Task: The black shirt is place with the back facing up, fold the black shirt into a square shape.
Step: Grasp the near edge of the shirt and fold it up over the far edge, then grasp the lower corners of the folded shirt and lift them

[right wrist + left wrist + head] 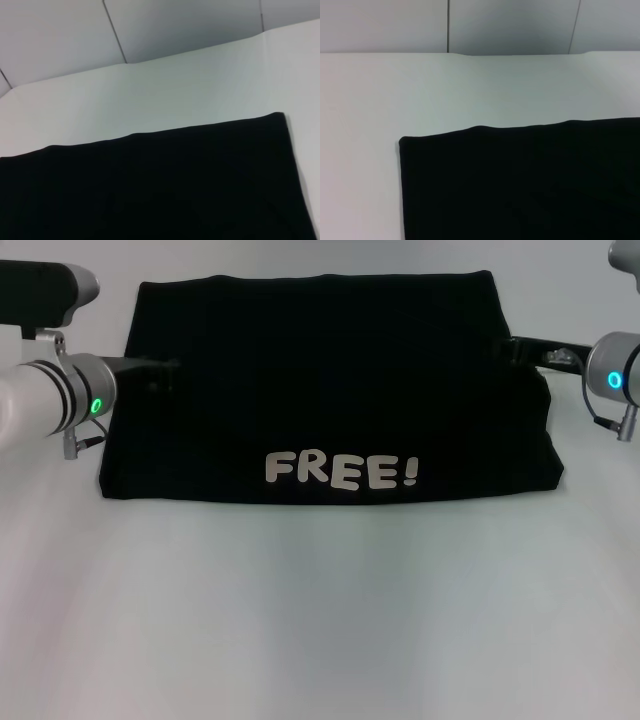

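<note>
The large plain black soft-fabric shirt (330, 390) with white "FREE!" lettering (340, 471) lies flat on the white bench (320, 620) as a wide rectangle, already folded at least once by the look of it, with the lettering along its near edge. The left hand (165, 370) sits at the shirt's left edge, about midway between near and far edges; the right hand (512, 350) sits at the right edge, slightly nearer the far edge. Both are dark against dark cloth, and I cannot tell whether either is open or clamped on fabric.

The shirt looks light, limp and layered. It should drape and sag wherever unsupported, and the layers may slide apart. I judge the best hold is a pinch through all layers at the side edges or corners, both sides carried evenly. The right edge bulges a little near the hand.
</note>
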Available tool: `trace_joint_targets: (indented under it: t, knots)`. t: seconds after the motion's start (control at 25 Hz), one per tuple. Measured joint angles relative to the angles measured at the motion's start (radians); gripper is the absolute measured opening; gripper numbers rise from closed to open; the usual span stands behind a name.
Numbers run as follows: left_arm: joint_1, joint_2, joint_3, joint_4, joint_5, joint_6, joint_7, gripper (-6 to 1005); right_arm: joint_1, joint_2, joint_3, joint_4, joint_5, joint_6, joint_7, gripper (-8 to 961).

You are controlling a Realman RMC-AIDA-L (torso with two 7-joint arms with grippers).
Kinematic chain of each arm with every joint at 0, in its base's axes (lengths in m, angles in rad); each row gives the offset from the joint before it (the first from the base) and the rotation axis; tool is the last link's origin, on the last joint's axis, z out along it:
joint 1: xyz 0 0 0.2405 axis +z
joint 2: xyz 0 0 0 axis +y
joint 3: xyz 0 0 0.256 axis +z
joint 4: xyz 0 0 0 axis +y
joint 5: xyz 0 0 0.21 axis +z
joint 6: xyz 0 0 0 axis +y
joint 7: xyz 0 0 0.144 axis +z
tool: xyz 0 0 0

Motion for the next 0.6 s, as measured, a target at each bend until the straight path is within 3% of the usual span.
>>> trace_joint_targets:
  t: [0.2,0.28,0.48,0.6]
  knots:
    - [-0.006,-0.004,0.010,0.000,-0.002,-0.020,-0.005,387,0.000,-0.001,0.000,-0.005,-0.002,0.013,0.000,352]
    - [-0.006,-0.004,0.010,0.003,-0.002,-0.020,-0.009,442,-0.002,-0.006,0.000,-0.006,-0.002,0.013,0.000,594]
    - [-0.005,-0.004,0.010,0.013,-0.001,-0.003,-0.029,683,-0.007,-0.020,0.000,-0.008,0.000,-0.010,0.006,609]
    - [0.009,-0.004,0.010,0.037,0.004,0.043,-0.064,744,-0.015,-0.026,0.000,-0.014,0.000,-0.037,0.011,618]
